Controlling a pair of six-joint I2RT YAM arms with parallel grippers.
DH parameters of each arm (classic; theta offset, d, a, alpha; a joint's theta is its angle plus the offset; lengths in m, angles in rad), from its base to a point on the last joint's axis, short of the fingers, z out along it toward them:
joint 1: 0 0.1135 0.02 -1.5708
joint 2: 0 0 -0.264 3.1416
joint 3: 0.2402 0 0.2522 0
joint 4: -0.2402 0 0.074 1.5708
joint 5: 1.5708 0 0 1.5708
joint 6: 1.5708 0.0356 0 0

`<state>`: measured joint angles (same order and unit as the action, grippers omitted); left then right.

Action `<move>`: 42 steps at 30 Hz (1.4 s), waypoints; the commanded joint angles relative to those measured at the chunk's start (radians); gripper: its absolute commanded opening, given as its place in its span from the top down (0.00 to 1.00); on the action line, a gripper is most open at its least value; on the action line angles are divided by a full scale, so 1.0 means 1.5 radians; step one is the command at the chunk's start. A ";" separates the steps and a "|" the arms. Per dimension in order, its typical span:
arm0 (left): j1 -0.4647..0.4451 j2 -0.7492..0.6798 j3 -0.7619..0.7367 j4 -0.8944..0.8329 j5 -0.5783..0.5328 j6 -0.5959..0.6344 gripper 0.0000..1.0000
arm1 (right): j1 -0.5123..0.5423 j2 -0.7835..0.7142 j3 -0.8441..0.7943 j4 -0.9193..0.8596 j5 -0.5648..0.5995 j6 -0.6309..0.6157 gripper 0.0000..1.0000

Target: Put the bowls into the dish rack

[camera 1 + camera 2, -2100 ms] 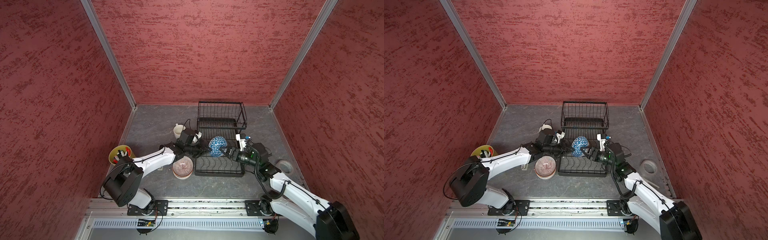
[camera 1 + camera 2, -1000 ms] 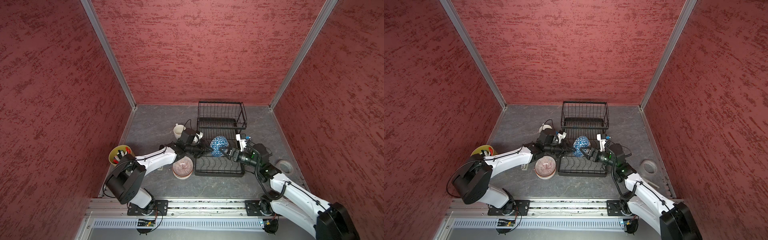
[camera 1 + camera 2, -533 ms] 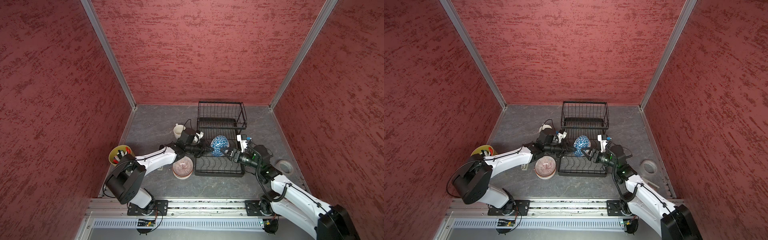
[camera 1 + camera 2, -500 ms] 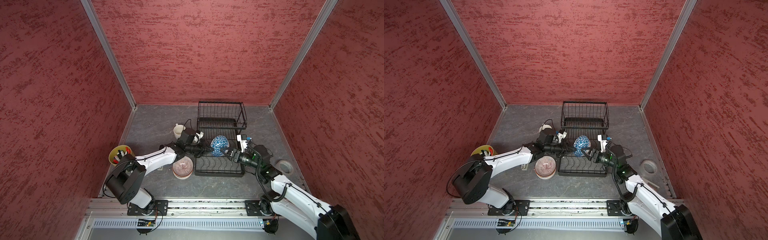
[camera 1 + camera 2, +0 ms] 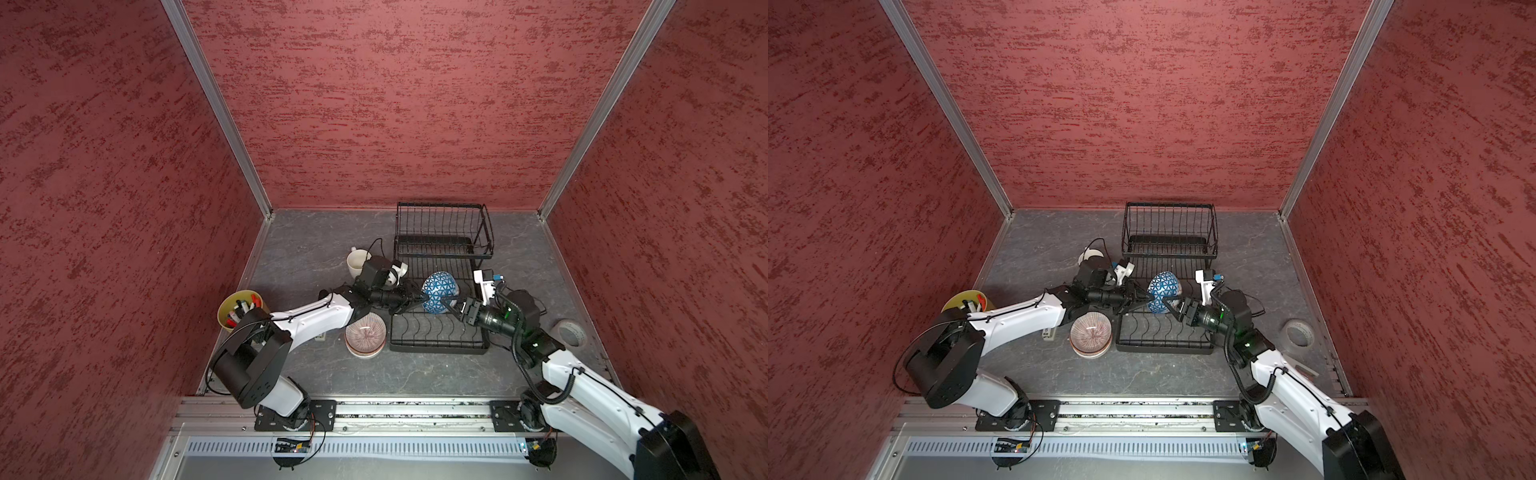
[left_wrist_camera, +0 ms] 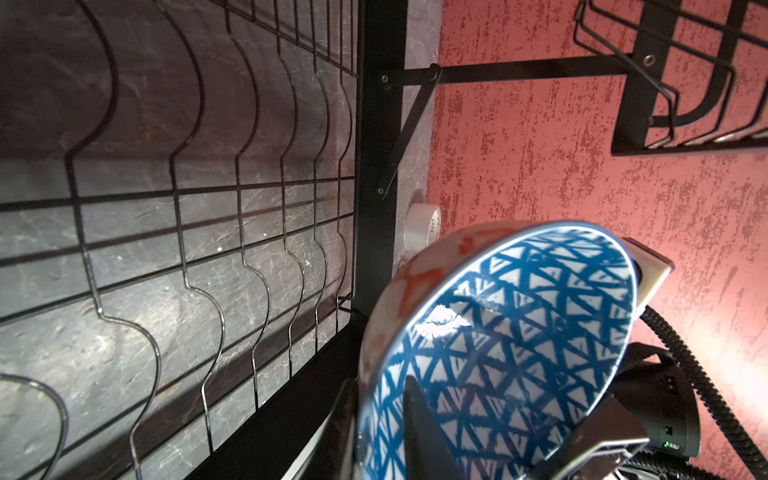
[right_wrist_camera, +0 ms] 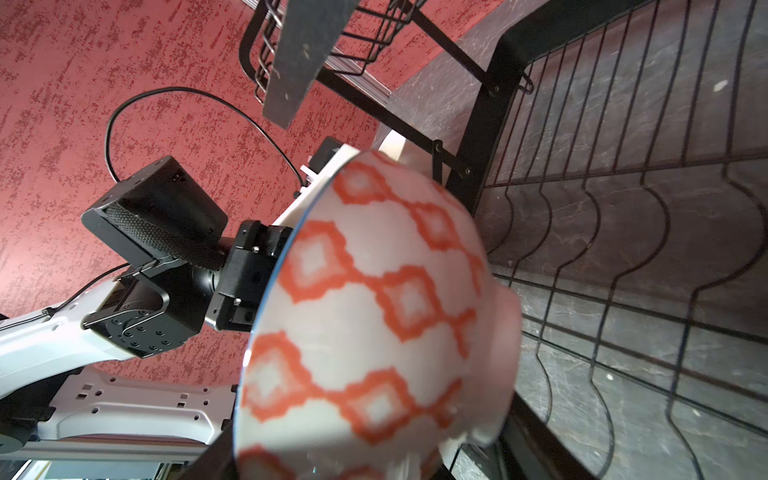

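A round ceramic blue-triangle bowl [image 5: 440, 291], with orange diamonds on its outside, stands on edge over the wavy dividers of the black wire dish rack [image 5: 436, 350]. It sits about the middle of the lower tier. Whether it touches the wires cannot be told. You have it tipped upright, most likely so the rim can drop into a slot rather than lie flat.

Your left gripper [image 5: 415, 300] meets the rim from the left, set narrow. One finger [image 6: 415, 424] is inside the bowl and the other outside, and you cannot tell whether it pinches.

Your right gripper [image 5: 451, 308] reaches in from the right, spread wide around the outer wall. A grey finger [image 6: 648, 266] lies against the rim, and this gripper appears to carry the bowl. The pose reads as a handover across the rack.

Just beside the rack's left edge, on the grey stone-look tabletop [image 5: 316, 249], a stack of pink-striped ceramic bowls [image 5: 365, 334] waits, not yet loaded. Farther out stand a cream mug [image 5: 356, 262] and a yellow-green pot of markers [image 5: 239, 309].
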<state>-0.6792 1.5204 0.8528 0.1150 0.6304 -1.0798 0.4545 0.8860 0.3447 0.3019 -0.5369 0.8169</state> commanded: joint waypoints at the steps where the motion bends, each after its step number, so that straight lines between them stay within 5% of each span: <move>1: 0.000 0.003 0.010 0.022 0.010 0.008 0.71 | 0.002 -0.012 0.022 0.001 0.022 -0.013 0.41; 7: 0.001 -0.001 0.009 0.011 0.005 0.014 0.54 | 0.001 -0.018 0.029 -0.034 0.049 -0.030 0.42; 18: 0.007 -0.027 0.026 -0.067 -0.023 0.060 0.38 | 0.002 -0.008 0.097 -0.181 0.108 -0.122 0.42; 26: 0.006 -0.107 0.049 -0.189 -0.116 0.155 0.28 | 0.004 0.024 0.164 -0.280 0.140 -0.191 0.42; 36: 0.009 -0.270 0.037 -0.326 -0.270 0.261 0.02 | 0.033 0.055 0.217 -0.363 0.197 -0.242 0.43; 42: 0.040 -0.340 0.001 -0.347 -0.294 0.262 0.00 | 0.072 0.095 0.266 -0.417 0.249 -0.276 0.43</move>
<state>-0.6418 1.0409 0.8871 -0.3515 0.2390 -0.7181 0.5362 1.0180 0.6827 -0.3031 -0.2298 0.4564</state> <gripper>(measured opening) 0.997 0.697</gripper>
